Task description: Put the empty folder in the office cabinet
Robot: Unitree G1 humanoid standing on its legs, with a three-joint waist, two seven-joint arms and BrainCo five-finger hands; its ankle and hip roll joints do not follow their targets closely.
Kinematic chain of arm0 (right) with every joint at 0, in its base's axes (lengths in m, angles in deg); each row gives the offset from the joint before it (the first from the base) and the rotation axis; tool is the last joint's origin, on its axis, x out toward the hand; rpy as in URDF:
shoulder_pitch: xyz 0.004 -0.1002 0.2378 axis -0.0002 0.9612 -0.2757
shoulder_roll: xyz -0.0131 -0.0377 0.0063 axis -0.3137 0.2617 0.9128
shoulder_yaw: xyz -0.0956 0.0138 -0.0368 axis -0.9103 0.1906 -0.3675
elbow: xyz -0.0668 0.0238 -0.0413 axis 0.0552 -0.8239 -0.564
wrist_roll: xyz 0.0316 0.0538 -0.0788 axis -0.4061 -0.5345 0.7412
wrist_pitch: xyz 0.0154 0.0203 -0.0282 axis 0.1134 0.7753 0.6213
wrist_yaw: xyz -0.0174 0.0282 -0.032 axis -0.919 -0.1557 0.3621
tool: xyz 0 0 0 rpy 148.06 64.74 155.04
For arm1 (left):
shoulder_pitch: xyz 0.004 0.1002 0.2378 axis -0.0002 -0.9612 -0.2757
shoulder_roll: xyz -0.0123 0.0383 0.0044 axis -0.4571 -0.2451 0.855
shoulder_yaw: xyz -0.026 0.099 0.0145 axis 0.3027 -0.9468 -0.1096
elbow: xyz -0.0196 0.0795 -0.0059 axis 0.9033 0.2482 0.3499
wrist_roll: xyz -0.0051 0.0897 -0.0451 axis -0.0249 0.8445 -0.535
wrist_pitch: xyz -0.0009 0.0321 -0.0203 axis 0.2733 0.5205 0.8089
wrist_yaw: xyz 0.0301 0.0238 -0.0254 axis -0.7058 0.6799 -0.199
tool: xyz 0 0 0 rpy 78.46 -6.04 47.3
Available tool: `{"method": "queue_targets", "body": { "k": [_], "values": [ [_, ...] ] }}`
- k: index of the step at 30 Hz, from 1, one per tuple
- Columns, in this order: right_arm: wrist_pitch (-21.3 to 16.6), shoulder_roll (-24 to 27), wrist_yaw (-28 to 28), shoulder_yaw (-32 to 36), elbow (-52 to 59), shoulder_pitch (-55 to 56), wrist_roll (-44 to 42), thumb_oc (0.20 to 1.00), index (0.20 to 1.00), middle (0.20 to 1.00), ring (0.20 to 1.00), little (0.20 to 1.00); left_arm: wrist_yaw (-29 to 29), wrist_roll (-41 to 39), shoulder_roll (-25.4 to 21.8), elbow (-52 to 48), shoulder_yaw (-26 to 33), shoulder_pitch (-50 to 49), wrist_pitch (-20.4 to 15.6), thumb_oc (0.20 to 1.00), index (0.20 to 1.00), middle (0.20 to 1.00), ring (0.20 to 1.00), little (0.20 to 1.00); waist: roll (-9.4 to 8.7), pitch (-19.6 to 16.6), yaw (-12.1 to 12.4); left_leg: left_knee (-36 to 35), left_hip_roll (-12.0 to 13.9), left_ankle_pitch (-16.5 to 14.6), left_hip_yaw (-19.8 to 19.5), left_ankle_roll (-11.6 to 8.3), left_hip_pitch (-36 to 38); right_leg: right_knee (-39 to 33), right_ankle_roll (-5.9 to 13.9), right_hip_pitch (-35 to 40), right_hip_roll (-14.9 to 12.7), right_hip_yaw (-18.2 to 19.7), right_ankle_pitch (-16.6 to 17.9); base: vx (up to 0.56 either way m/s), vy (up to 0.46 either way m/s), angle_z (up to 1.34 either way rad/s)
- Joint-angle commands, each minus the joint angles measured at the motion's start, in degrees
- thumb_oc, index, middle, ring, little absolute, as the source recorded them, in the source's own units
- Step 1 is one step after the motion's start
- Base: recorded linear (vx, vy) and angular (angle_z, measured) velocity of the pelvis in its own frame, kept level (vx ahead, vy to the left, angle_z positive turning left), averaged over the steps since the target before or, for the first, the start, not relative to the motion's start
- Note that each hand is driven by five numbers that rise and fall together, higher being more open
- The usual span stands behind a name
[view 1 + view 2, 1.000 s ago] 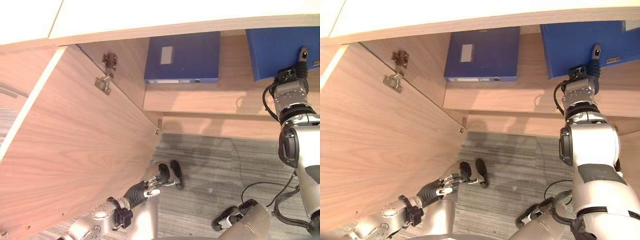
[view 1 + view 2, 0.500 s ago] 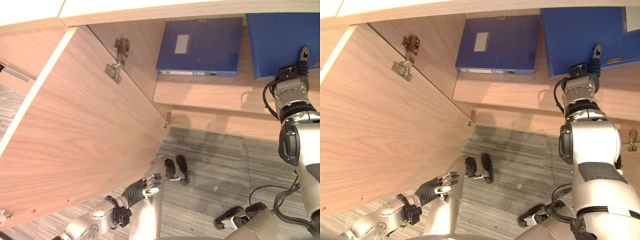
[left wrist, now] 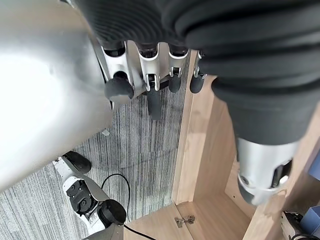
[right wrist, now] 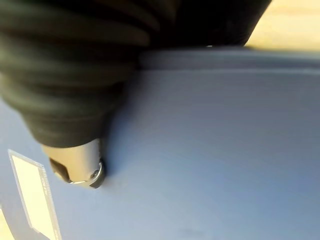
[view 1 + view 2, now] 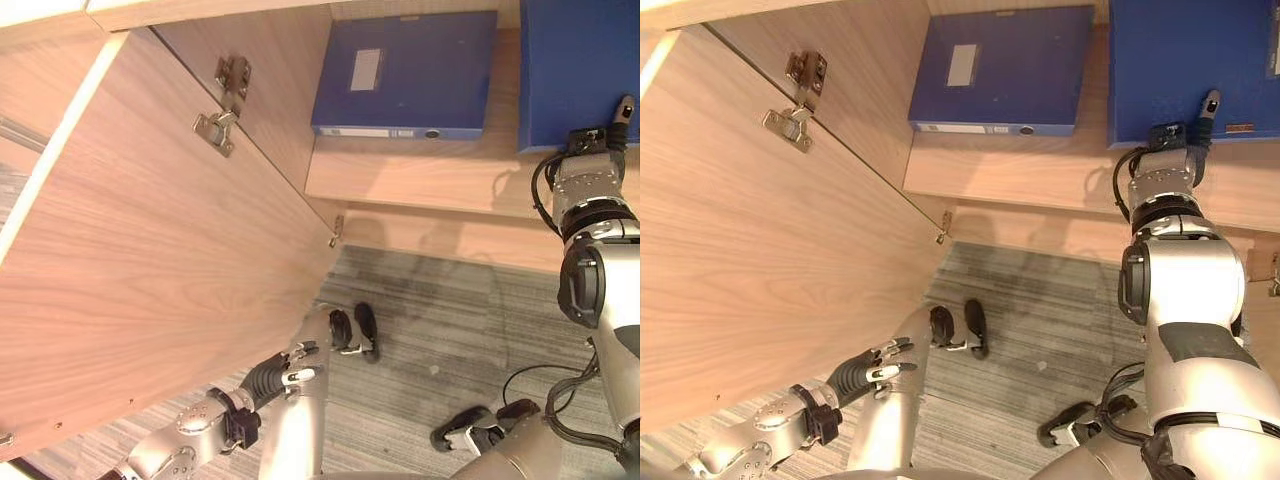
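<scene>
The folder (image 5: 578, 70) is a blue box file held by the right hand just above the cabinet (image 5: 420, 180) shelf at the upper right of the frame, its broad face up and a pale label at its far right edge. The cabinet is light wood, its door (image 5: 150, 280) swung open across the left of the frame, with metal hinges near the top.

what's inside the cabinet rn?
Two blue folders: one lying flat on the shelf, the other held by the right hand, whose fingers are hidden. The cabinet's upper part is cut off.
</scene>
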Motion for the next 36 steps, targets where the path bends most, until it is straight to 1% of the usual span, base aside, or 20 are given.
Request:
{"method": "queue_targets", "body": {
  "k": [1, 5, 6, 8, 17, 18, 19, 20, 21, 23, 25, 26, 27, 28, 29, 32, 34, 36],
  "values": [
    [-4.36, 3.14, -1.25, -0.28, 9.38, -4.25, -1.56, 0.2, 0.2, 0.2, 0.2, 0.2, -0.2, 0.13, -4.6, 1.39, -0.89, -0.17, 1.7, 1.0, 1.0, 1.0, 1.0, 1.0, -0.71, 1.17, -0.16, 3.44, 6.38, -3.23, -3.54, -8.69, 0.81, -5.44, -0.27, -5.19, 0.35, 2.84, 9.34, 0.0, 0.0, 0.0],
    [-4.32, 3.12, -1.18, -0.27, 9.39, -4.27, -1.51, 0.2, 0.2, 0.2, 0.2, 0.2, -0.19, 0.16, -4.6, 1.39, -0.84, -0.22, 1.7, 1.0, 1.0, 1.0, 1.0, 1.0, -0.79, 1.12, -0.06, 3.49, 6.5, -3.29, -3.46, -8.69, 0.76, -5.43, -0.27, -5.41, 0.44, 3.02, 9.37, 0.0, 0.0, 0.0],
    [-4.43, 3.05, -0.92, -0.8, 9.69, -4.51, -0.74, 0.2, 0.2, 0.2, 0.2, 0.2, -0.3, -0.46, -4.73, 1.34, -0.9, -0.48, 1.48, 1.0, 1.0, 1.0, 1.0, 1.0, -0.63, 0.94, -0.34, 3.73, 7.07, -3.28, -3.43, -8.83, 0.78, -5.62, 0.09, -5.69, 0.26, 3.21, 9.71, 0.0, 0.0, 0.0],
    [-4.43, 2.59, -0.83, -0.87, 9.88, -4.45, -0.78, 0.2, 0.2, 0.2, 0.2, 0.2, -0.35, -0.79, -4.81, 1.32, -0.78, -0.44, 1.44, 1.0, 1.0, 1.0, 1.0, 1.0, -0.42, 0.87, -0.33, 4.12, 7.41, -3.44, -3.28, -8.89, 0.7, -5.4, 0.19, -5.95, 0.36, 3.47, 9.68, 0.01, 0.014, -0.08],
    [-4.8, 1.97, -1.07, -0.33, 10.03, -4.31, -1.26, 0.2, 0.2, 0.2, 0.2, 0.2, -0.29, -1.02, -4.96, 2.11, -0.36, -1.38, 1.3, 1.0, 1.0, 1.0, 1.0, 1.0, -0.18, 0.52, -0.25, 3.58, 7.6, -3.19, -2.95, -9.09, 0.72, -5.84, 0.58, -6.01, 0.33, 3.34, 9.95, 0.0, 0.0, -0.03],
    [-4.75, 2.07, -1.26, -0.35, 10.15, -4.35, -1.28, 0.319, 0.319, 0.319, 0.319, 0.319, -0.26, -0.97, -4.99, 2.11, -0.32, -1.37, 1.3, 1.0, 1.0, 1.0, 1.0, 1.0, -0.15, 0.52, -0.25, 3.46, 7.57, -3.15, -2.93, -9.12, 0.7, -5.87, 0.59, -6.0, 0.32, 3.33, 9.96, 0.0, 0.0, 0.0],
    [-4.73, 2.1, -1.31, -0.34, 10.14, -4.35, -1.31, 0.906, 0.906, 0.906, 0.906, 0.906, -0.25, -0.95, -4.99, 2.11, -0.31, -1.36, 1.31, 1.0, 1.0, 1.0, 1.0, 1.0, -0.15, 0.52, -0.26, 3.42, 7.55, -3.12, -2.93, -9.13, 0.71, -5.9, 0.59, -5.98, 0.31, 3.31, 9.97, 0.0, 0.0, 0.0],
    [-4.41, 2.24, -1.63, -0.85, 10.1, -4.29, -1.35, 1.0, 1.0, 1.0, 1.0, 1.0, -0.17, -0.92, -5.31, 2.38, -0.16, -1.29, 1.32, 1.0, 1.0, 1.0, 1.0, 1.0, -0.27, 0.49, -0.26, 3.36, 7.53, -3.05, -3.03, -9.13, 0.69, -5.9, 0.59, -5.99, 0.29, 3.35, 9.97, 0.0, 0.0, 0.0],
    [-4.3, 2.31, -1.8, -0.91, 9.94, -4.35, -1.48, 1.0, 1.0, 1.0, 1.0, 1.0, -0.09, -0.92, -5.3, 2.42, -0.16, -1.29, 1.29, 1.0, 1.0, 1.0, 1.0, 1.0, -0.28, 0.46, -0.26, 3.37, 7.53, -3.04, -3.02, -9.14, 0.66, -5.87, 0.58, -6.04, 0.28, 3.38, 9.96, 0.0, 0.0, 0.0],
    [-2.63, 2.79, -3.35, -2.78, 9.96, -4.26, -1.2, 1.0, 1.0, 1.0, 1.0, 1.0, 0.24, -0.94, -5.85, 3.04, 0.07, -1.45, 1.29, 1.0, 1.0, 1.0, 1.0, 1.0, -0.59, 0.53, -0.21, 3.43, 7.67, -3.03, -3.01, -9.26, 0.59, -5.92, 0.63, -6.13, 0.33, 3.43, 10.01, 0.0, 0.0, 0.0],
    [-0.65, 3.39, -4.5, -4.61, 9.13, -4.25, -0.21, 1.0, 1.0, 1.0, 1.0, 1.0, 0.62, -0.78, -5.94, 3.5, 0.36, -1.76, 1.49, 1.0, 1.0, 1.0, 1.0, 1.0, -0.79, 0.59, -0.25, 3.45, 7.81, -2.94, -2.97, -9.36, 0.51, -6.05, 0.65, -6.18, 0.4, 3.47, 10.17, 0.0, 0.0, 0.0],
    [0.92, 4.01, -4.68, -6.44, 8.01, -4.47, 1.76, 1.0, 1.0, 1.0, 1.0, 1.0, 0.92, -0.78, -6.23, 3.59, 0.56, -1.98, 1.49, 1.0, 1.0, 1.0, 1.0, 1.0, -0.93, 0.59, -0.19, 3.42, 7.83, -2.9, -2.95, -9.38, 0.52, -6.03, 0.64, -6.24, 0.42, 3.5, 10.25, 0.0, 0.0, 0.0],
    [1.01, 4.07, -4.73, -6.55, 7.85, -4.66, 1.79, 1.0, 1.0, 1.0, 1.0, 1.0, 0.93, -0.77, -6.17, 3.58, 0.58, -1.99, 1.49, 1.0, 1.0, 1.0, 1.0, 1.0, -0.88, 0.6, -0.2, 3.42, 7.84, -2.9, -2.94, -9.38, 0.52, -6.03, 0.64, -6.28, 0.43, 3.53, 10.26, 0.0, 0.0, 0.0],
    [8.81, 5.98, -7.14, -14.76, 3.61, -6.03, 13.73, 1.0, 1.0, 1.0, 1.0, 1.0, 2.62, -0.49, -7.32, 3.6, 1.55, -3.02, 1.69, 1.0, 1.0, 1.0, 1.0, 1.0, -1.37, 0.76, -0.15, 3.38, 8.08, -2.82, -2.88, -9.46, 0.4, -6.1, 0.53, -6.69, 0.54, 3.75, 10.44, 0.0, 0.0, 0.0],
    [10.91, 6.2, -8.41, -17.39, 2.88, -6.52, 17.36, 1.0, 1.0, 1.0, 1.0, 1.0, 3.2, -0.41, -7.91, 3.44, 1.72, -3.34, 1.85, 1.0, 1.0, 1.0, 1.0, 1.0, -1.64, 0.79, -0.16, 3.31, 8.2, -2.76, -2.91, -9.45, 0.38, -6.19, 0.49, -6.75, 0.56, 3.72, 10.51, 0.0, 0.0, 0.0],
    [14.47, 6.15, -12.12, -22.16, 1.44, -7.07, 23.19, 1.0, 1.0, 1.0, 1.0, 1.0, 4.89, -0.3, -9.27, 2.77, 2.39, -4.32, 2.41, 1.0, 1.0, 1.0, 1.0, 1.0, -1.99, 0.7, -0.2, 3.13, 8.44, -2.74, -2.82, -9.47, 0.68, -6.69, 0.37, -6.82, 0.92, 3.8, 10.65, 0.0, -0.007, -0.04],
    [16.28, 5.91, -13.65, -24.09, -0.07, -7.25, 25.95, 1.0, 1.0, 1.0, 1.0, 1.0, 5.74, -0.03, -10.14, 2.62, 2.46, -4.54, 2.67, 1.0, 1.0, 1.0, 1.0, 1.0, -2.14, 0.65, -0.2, 3.06, 8.47, -2.68, -2.86, -9.47, 0.83, -6.8, 0.22, -6.83, 1.11, 3.82, 10.64, 0.0, -0.015, -0.1],
    [18.65, 5.43, -16.98, -27.25, -2.24, -8.11, 31.95, 1.0, 1.0, 1.0, 1.0, 1.0, 7.25, 0.3, -11.1, 2.5, 2.76, -4.83, 3.12, 1.0, 1.0, 1.0, 1.0, 1.0, -2.32, 0.4, -0.14, 2.99, 8.67, -2.65, -2.86, -9.49, 0.99, -7.2, 0.21, -6.9, 1.33, 3.66, 10.87, 0.0, -0.012, -0.11]
  ]
}}
